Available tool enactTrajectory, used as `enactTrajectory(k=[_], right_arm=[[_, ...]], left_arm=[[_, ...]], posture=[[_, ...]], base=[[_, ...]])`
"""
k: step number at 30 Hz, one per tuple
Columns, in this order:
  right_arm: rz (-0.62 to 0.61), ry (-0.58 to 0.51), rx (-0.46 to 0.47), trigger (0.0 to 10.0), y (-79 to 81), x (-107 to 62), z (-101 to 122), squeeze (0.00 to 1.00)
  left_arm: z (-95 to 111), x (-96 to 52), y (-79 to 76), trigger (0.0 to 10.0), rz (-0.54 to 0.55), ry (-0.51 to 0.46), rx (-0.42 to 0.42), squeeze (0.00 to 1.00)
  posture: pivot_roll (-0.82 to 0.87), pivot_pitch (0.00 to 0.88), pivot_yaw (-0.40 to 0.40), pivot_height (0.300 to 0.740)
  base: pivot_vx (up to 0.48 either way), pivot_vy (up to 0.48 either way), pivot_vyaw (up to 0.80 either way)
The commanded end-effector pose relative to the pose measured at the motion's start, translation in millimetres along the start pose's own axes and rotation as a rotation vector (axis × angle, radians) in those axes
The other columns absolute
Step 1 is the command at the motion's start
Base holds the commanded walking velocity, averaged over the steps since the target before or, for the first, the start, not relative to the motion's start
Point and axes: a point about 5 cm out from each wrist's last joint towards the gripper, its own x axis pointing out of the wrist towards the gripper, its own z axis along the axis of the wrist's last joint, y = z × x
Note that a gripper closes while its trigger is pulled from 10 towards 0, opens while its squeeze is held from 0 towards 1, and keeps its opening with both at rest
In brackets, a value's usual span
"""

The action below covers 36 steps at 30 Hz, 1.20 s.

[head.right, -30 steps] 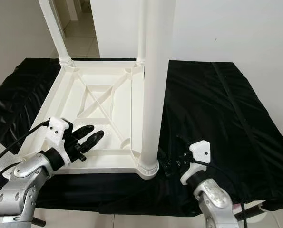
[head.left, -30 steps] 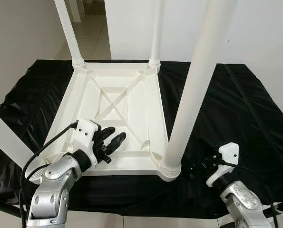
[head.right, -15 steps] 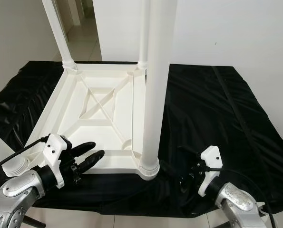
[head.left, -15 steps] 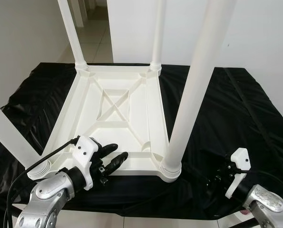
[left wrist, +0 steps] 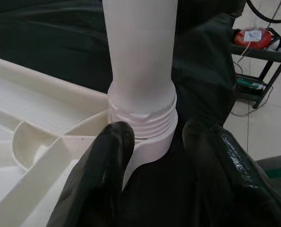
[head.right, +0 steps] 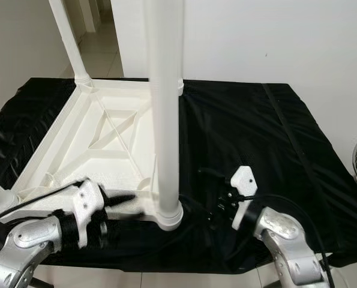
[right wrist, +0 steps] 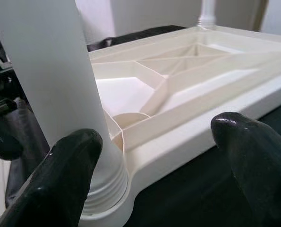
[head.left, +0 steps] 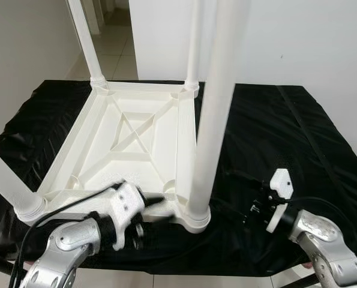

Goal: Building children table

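The upturned table [head.left: 136, 138] lies left of centre on the black cloth [head.left: 274, 132]. Low in the frame, the left gripper [left wrist: 152, 156] and right gripper [right wrist: 157, 142] flank the near leg [head.left: 211, 114], both spread wide, holding nothing.

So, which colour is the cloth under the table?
Black. The cloth under the upturned white table shows best in the left eye view.
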Motion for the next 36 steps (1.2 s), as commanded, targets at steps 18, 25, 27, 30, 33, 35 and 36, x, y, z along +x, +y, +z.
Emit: enactTrajectory(k=[18, 25, 27, 30, 33, 35, 36], right_arm=[[0.333, 0.087, 0.061, 10.0, 21.0, -7.7, 0.9, 0.0], [0.205, -0.014, 0.074, 10.0, 23.3, 20.2, -0.3, 0.0], [0.173, -0.047, 0.097, 10.0, 27.2, 27.9, -1.8, 0.0], [0.13, -0.086, 0.141, 10.0, 36.0, 40.1, -5.6, 0.0], [0.117, -0.092, 0.157, 10.0, 40.9, 45.9, -9.2, 0.0], [0.1, -0.089, 0.164, 9.2, 38.8, 46.3, -10.8, 0.0], [0.087, -0.075, 0.163, 2.0, 36.0, 45.7, -13.6, 0.0]], left_arm=[[-6.2, -12.9, 6.2, 10.0, 0.0, 0.041, -0.005, 0.0], [-5.0, -13.8, 10.9, 10.0, 0.021, 0.039, -0.007, 0.0], [-4.8, -13.8, 12.0, 10.0, 0.029, 0.038, -0.004, 0.0], [-4.7, -13.1, 12.4, 10.0, 0.036, 0.036, -0.003, 0.0], [-4.8, -12.1, 11.2, 10.0, 0.034, 0.03, -0.008, 0.0], [-4.8, -11.7, 11.1, 10.0, 0.035, 0.027, -0.01, 0.0], [-4.3, -10.8, 11.4, 10.0, 0.037, 0.02, -0.012, 0.0]], posture=[[0.04, 0.072, -0.011, 0.74], [0.04, 0.071, -0.025, 0.74], [0.04, 0.07, -0.028, 0.74], [0.04, 0.069, -0.03, 0.74], [0.04, 0.068, -0.029, 0.74], [0.04, 0.067, -0.029, 0.74], [0.04, 0.066, -0.029, 0.74]], base=[[0.0, 0.0, 0.0], [0.0, 0.0, 0.0], [0.0, 0.0, 0.0], [0.0, 0.0, 0.0], [0.0, 0.0, 0.0], [0.0, 0.0, 0.0], [0.0, 0.0, 0.0]])
